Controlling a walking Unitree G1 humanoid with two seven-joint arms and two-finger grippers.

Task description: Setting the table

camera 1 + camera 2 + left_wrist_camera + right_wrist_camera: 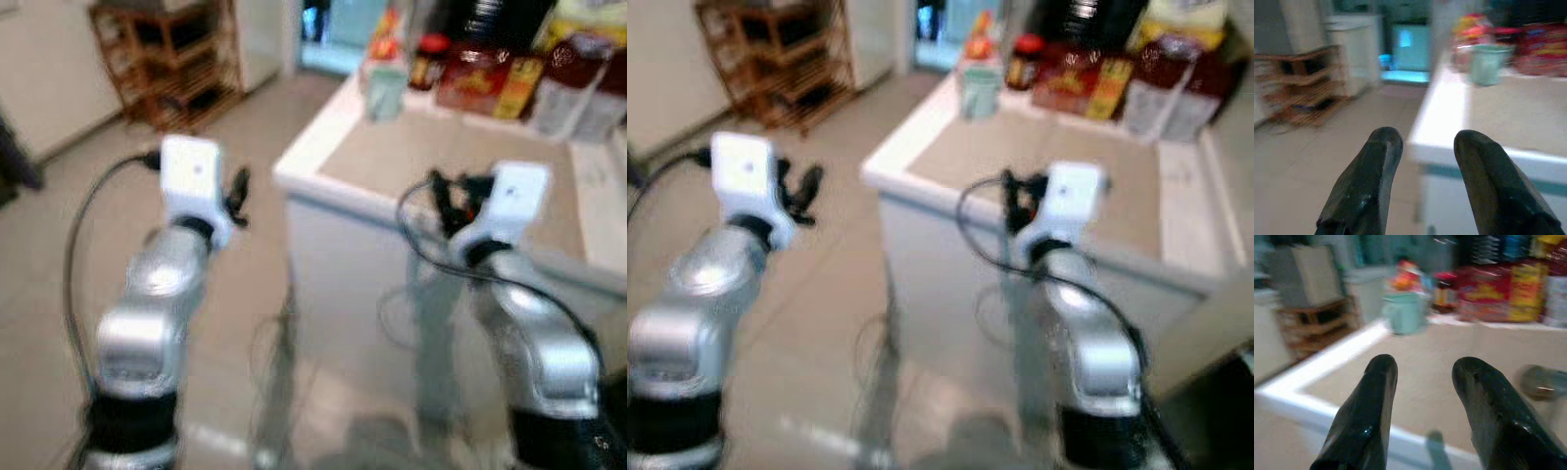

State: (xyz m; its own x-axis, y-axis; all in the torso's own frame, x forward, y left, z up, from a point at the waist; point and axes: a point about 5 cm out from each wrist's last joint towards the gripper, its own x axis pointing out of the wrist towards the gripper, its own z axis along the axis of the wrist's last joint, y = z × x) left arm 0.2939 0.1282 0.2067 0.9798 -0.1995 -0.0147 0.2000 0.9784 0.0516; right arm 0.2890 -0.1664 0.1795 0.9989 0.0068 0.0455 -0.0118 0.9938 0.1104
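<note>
Both grippers, left (1422, 161) and right (1422, 391), were spread wide and empty; table (470, 166) unset, mug (1405, 311) untouched; task looked barely started.

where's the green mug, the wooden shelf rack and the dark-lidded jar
green mug (1404, 312), right wrist view, on its front wall
wooden shelf rack (167, 61), left eye view, on a middle shelf
dark-lidded jar (428, 63), left eye view, on its body below the lid
</note>
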